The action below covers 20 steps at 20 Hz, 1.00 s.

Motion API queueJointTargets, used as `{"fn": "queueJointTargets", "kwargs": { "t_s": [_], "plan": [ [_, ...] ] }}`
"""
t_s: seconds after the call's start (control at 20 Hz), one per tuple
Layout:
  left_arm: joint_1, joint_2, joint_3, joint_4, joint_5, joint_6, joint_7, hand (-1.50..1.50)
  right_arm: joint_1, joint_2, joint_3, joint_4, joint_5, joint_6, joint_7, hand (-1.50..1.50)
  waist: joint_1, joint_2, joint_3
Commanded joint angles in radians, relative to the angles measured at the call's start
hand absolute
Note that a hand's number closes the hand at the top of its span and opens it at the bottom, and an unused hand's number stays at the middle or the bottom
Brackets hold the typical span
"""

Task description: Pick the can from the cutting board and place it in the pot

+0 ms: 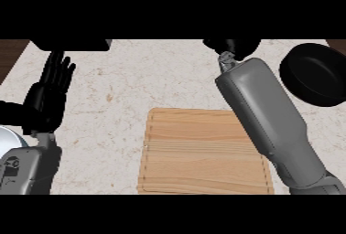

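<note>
Pot: round black pot [316, 75], right of the wooden cutting board [202, 153], inside empty.
Right hand [233, 45]: beyond the board; cannot tell its state.
Left hand [52, 82]: fingers straight.

On the bench [115, 91] there is 1 wooden cutting board [202, 153], lying toward 6 o'clock. There is 1 black pot [314, 75] at about 2 o'clock. 2 grey forearms show, 1 at each side, and 2 black hands: the left hand [51, 87] at 9 o'clock, the right hand [233, 46] at 12 o'clock (mostly cut off by the top edge). 0 cans can be made out anywhere.
</note>
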Motion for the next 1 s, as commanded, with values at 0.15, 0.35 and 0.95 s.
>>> {"fn": "queueJointTargets", "kwargs": {
  "t_s": [0.15,0.35,0.95],
  "plan": [
    [0.051,-0.020,-0.013,-0.068,-0.009,0.010,0.004,0.00,0.024,-0.140,-0.104,-0.146,0.007,0.085,0.034,1.50,-0.007,-0.003,0.001],
    [0.000,0.015,0.034,0.024,0.009,-0.017,-0.012,0.00,0.147,-0.255,-0.185,-0.185,-0.085,0.124,-0.078,1.50,-0.022,0.000,0.001],
    [0.028,-0.019,0.010,0.005,-0.029,-0.005,-0.042,0.00,0.348,-0.467,-0.427,-0.111,-0.290,0.007,-0.420,1.50,-0.007,0.003,0.001]
  ]
}}
